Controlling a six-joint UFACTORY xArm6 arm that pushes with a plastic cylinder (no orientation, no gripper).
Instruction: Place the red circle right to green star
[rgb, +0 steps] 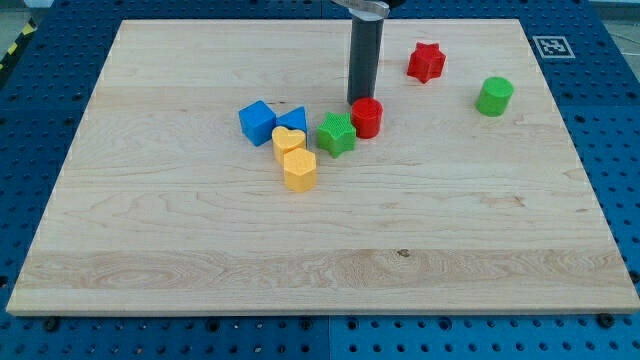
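The red circle (367, 117) sits near the board's middle top, touching the right side of the green star (337, 134). My tip (360, 101) stands just behind the red circle, at its upper left edge, close to or touching it. The rod rises straight up out of the view's top.
A blue cube (257, 122) and a blue triangle (293, 121) lie left of the green star. A yellow heart (288, 141) and a yellow hexagon (299, 170) lie below them. A red star (426, 62) and a green cylinder (494, 96) are at the upper right. The wooden board (150, 240) has edges all around.
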